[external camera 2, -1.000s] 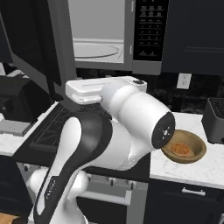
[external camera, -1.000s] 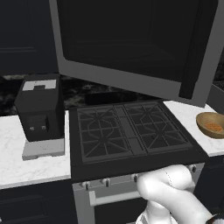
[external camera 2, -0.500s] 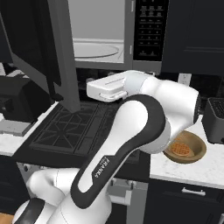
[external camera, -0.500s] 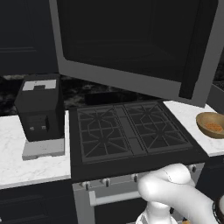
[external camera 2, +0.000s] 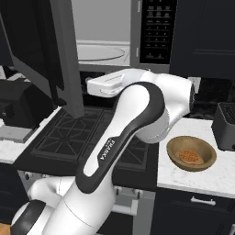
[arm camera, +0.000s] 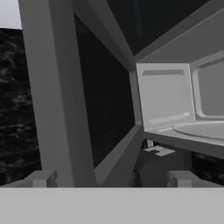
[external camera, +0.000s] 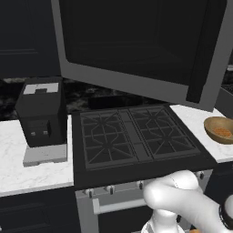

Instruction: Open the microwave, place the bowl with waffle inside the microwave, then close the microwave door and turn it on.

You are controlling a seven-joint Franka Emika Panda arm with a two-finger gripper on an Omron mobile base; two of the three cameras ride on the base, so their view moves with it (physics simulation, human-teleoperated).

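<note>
The microwave hangs above the stove with its light grey interior and turntable exposed. Its button panel is on the right. The microwave door stands swung wide open to the left, its dark handle bar at the free edge. My gripper is open, fingertips far apart and empty, looking past the door's inner face into the cavity. My hand hovers over the stove below the opening. The wooden bowl holding the waffle rests on the right counter.
A black gas stove lies under the microwave. On the left counter stands a small black boxy appliance. A dark toaster stands beyond the bowl at the right. My arm's elbow bulges beside the bowl.
My arm's elbow has swung to the right, uncovering the bowl in the right base view. The hand stays near the opening, and the door remains open.
</note>
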